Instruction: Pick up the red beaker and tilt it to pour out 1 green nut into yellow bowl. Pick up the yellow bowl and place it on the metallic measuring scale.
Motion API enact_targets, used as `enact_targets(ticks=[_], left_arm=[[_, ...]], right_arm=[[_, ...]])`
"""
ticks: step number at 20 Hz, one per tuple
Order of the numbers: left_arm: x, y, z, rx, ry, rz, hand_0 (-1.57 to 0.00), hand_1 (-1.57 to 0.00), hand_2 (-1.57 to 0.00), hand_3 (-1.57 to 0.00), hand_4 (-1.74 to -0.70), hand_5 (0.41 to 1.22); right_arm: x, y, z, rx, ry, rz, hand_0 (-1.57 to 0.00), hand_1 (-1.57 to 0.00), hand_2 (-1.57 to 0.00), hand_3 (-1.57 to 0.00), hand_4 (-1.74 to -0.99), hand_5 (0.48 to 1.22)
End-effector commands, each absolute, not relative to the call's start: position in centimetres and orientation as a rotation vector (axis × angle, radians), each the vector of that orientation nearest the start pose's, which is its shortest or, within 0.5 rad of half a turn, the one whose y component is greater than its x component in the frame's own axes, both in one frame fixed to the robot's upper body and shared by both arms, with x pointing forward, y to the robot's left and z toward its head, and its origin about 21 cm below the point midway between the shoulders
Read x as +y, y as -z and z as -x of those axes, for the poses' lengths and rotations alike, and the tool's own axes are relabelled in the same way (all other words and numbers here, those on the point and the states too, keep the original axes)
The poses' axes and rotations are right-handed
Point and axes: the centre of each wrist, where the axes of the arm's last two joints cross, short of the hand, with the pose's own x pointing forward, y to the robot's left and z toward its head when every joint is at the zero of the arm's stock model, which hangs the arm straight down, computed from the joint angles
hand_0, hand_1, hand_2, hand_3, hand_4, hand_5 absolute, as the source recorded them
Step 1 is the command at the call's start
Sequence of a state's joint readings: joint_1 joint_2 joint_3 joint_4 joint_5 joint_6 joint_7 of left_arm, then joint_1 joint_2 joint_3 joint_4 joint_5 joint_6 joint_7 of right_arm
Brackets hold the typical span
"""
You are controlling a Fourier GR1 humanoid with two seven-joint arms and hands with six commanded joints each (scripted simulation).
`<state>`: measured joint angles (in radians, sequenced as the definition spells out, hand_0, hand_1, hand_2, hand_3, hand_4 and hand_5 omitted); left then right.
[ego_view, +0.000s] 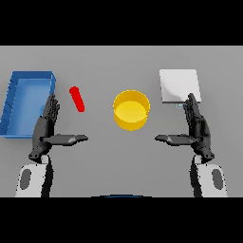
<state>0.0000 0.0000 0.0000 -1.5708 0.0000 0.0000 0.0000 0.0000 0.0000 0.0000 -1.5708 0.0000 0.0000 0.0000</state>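
Note:
The red beaker (pixel 77 98) is a slim red tube on the grey table, left of centre. The yellow bowl (pixel 131 110) stands upright at the table's middle; I see no nut in it. The metallic measuring scale (pixel 179 85) is a flat pale square at the back right. My left hand (pixel 46 128) is open, fingers straight, thumb pointing inward, a little below and left of the beaker, not touching it. My right hand (pixel 197 127) is open in the same pose, right of the bowl, its fingertips just before the scale's near edge.
A blue tray (pixel 19 123) with raised walls lies at the far left, right beside my left hand. Bare grey table lies between the two hands, in front of the bowl.

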Motion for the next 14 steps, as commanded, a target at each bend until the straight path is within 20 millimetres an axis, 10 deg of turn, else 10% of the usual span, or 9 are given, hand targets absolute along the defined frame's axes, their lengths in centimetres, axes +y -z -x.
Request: enact_targets(ticks=[1, 14], left_arm=[[23.1, 0.3, -24.8, -1.571, -0.001, -0.002, 0.0, 0.0, 0.0, 0.0, -1.15, 0.599], [24.7, -1.5, -22.5, -1.576, 0.203, -0.079, 0.0, 0.0, 0.0, 0.0, -1.16, 0.603]], right_arm=[[-22.8, 0.2, -24.9, -1.57, 0.001, 0.001, 0.0, 0.0, 0.0, 0.0, -1.167, 0.599], [-22.3, -0.4, -22.5, -1.678, -0.268, 0.266, 0.0, 0.0, 0.0, 0.0, -1.183, 0.596]])
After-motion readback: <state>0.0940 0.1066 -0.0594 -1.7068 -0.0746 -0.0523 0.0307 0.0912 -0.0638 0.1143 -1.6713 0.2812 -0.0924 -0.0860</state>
